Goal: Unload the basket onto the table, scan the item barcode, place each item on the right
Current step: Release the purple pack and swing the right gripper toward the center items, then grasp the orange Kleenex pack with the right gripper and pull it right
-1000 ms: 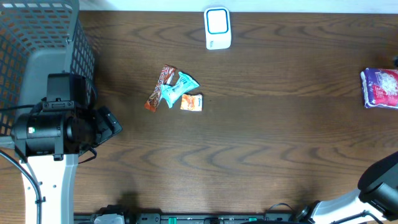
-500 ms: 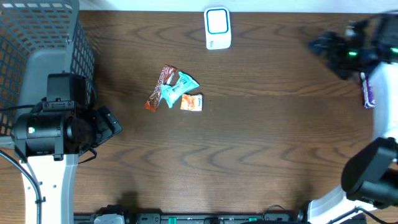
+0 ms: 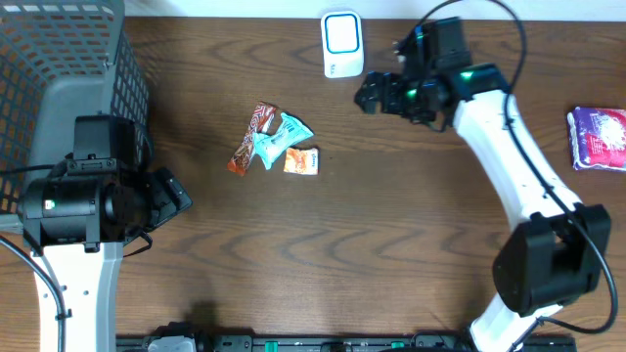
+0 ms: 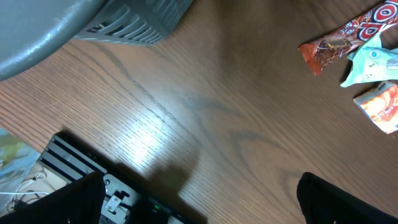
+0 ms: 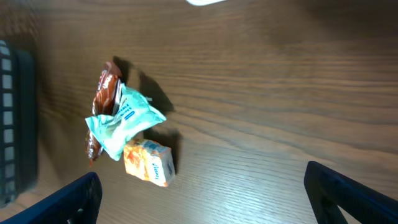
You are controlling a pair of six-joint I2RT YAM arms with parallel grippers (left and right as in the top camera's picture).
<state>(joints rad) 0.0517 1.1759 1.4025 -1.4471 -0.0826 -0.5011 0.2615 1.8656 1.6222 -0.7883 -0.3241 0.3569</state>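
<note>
wooden table (image 3: 411, 254): snack packets (image 3: 272, 147), scanner (image 3: 342, 44), basket (image 3: 59, 59); left end effector (image 3: 174, 194), right end effector (image 3: 370, 95) both spread wide

Grey mesh basket (image 3: 130, 80) at left end of dark wood table (image 3: 391, 254); black rail (image 3: 293, 343) along near edge.

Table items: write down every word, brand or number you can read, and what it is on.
Nothing can be read for certain.
Brown wrapper: red and white print, blurred.
Teal packet: blue print, too small.
Orange packet: print blurred.
Purple bag: print blurred.
White device: no lettering shows.
</note>
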